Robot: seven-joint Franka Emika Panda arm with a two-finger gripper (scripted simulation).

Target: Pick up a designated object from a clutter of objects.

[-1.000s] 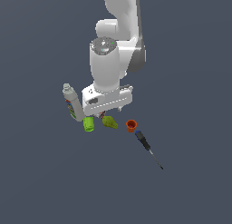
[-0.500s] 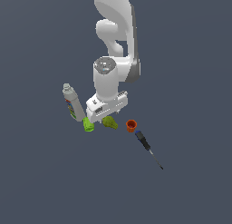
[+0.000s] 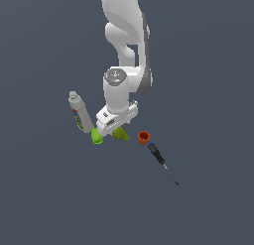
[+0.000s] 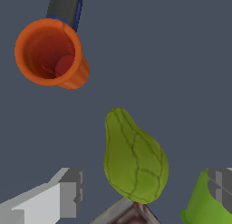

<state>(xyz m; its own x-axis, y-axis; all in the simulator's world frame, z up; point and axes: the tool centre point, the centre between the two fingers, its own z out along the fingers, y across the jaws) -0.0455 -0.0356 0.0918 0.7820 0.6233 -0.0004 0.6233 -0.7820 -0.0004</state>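
Two fingers [image 4: 68, 191] spread wide, gripping nothing, flank the olive pear shape [image 4: 134, 157]; orange cup [image 4: 50, 53] and lime-green cup [image 4: 206, 205] nearby.

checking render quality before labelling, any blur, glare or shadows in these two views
Exterior view: sharp, flat lighting, no cast shadows under the orange cup or screwdriver. Wrist view: olive pear shape crisp with soft shading, no glare; pincer fingers cropped at the frame edge.

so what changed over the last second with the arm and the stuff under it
The arm came down, so the gripper now sits low over the olive pear shape, with a finger on either side of it, nothing gripped yet. The bottle, lime-green cup, orange cup and screwdriver stayed put.
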